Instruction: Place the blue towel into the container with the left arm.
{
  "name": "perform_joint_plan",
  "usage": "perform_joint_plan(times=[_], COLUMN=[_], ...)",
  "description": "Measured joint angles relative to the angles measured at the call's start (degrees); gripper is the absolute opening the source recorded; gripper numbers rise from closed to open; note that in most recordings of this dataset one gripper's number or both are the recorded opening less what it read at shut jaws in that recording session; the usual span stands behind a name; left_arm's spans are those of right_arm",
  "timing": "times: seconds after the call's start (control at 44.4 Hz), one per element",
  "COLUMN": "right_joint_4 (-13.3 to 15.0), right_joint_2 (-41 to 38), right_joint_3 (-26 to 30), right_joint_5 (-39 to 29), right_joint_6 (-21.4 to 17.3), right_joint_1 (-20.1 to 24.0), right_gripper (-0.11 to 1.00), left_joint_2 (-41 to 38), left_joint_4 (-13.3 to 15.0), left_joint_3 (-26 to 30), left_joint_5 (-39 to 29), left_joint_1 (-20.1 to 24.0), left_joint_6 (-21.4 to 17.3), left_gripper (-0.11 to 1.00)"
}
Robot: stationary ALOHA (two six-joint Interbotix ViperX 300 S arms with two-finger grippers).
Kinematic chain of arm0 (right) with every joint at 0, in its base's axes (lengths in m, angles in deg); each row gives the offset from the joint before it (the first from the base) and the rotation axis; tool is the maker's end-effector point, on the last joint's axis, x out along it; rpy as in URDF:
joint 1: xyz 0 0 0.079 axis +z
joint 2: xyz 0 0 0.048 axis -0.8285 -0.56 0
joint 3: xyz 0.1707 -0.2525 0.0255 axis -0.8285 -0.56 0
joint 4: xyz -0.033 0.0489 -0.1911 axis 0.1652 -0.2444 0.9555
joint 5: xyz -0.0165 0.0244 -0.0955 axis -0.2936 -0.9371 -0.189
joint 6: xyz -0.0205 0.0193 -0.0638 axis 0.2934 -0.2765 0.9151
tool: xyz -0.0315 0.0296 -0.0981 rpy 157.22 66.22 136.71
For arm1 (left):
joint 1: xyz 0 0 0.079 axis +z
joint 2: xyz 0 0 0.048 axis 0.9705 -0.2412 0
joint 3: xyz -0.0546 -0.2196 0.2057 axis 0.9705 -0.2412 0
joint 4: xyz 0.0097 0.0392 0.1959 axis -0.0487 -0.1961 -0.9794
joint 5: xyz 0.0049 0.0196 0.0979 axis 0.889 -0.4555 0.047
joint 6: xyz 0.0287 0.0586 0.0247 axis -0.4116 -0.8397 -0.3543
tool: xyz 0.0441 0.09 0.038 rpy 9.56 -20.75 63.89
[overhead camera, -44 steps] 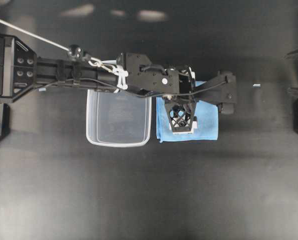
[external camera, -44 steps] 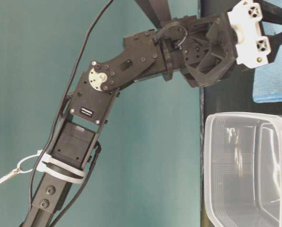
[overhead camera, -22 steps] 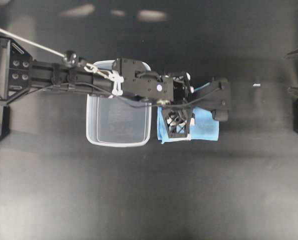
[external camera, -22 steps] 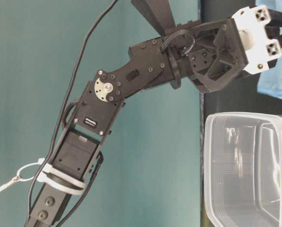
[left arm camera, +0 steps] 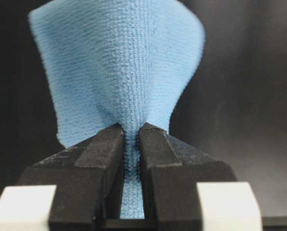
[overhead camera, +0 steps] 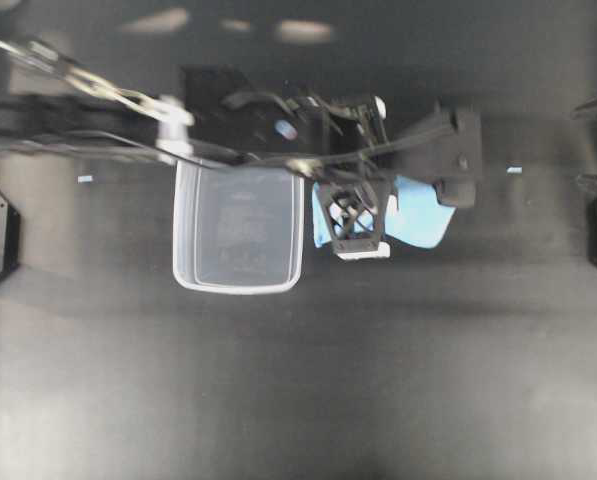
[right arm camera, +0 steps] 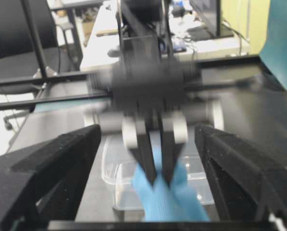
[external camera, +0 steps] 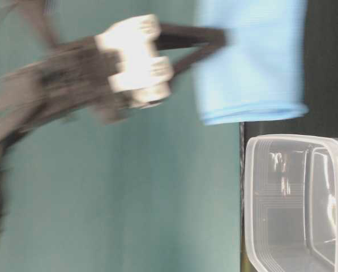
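Right next to the tub (overhead camera: 239,228), on its right side in the top view, the left claw (left arm camera: 130,137) has the blue towel (left arm camera: 121,72) up off the table (overhead camera: 298,380). Its 2 fingers (left arm camera: 101,154) are squeezed nearly shut w/ a bunched fold of cloth pinched between them, and the rest of the towel fans out past the tips. From the side view it hangs loose and sits higher than the tub rim.

To do this step well: keep the squeeze tight, carry the towel sideways till it's over the middle of the tub, not just over the rim. The cloth is floppy, so a corner could catch on the near rim or drape over it. Lift it high enough that the low edge clears the rim, then go down into the tub before letting go. Move smooth, no jerks, or the thin pinch might slip.

The arm is blurry in the top and side views, so it's prob moving fast, hard to say just where the towel's low edge is vs the tub.

The right claw (right arm camera: 148,168) waits far off w/ its fingers spread wide, holding nothing. It just looks on.
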Motion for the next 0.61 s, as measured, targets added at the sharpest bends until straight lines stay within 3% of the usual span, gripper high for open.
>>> perform_joint_plan(times=[0.315, 0.608], right_joint_4=[0.09, 0.00], right_joint_2=[0.18, 0.44], right_joint_3=[0.00, 0.00], right_joint_5=[0.79, 2.11], right_joint_6=[-0.09, -0.18], right_joint_1=[0.00, 0.00], right_gripper=[0.76, 0.76], left_joint_2=[14.24, 21.71], left_joint_4=[0.00, 0.00], left_joint_3=[-1.32, -11.07], left_joint_5=[-12.39, -13.97], left_joint_1=[0.35, 2.37], left_joint_6=[0.09, 0.26], left_gripper=[0.06, 0.06])
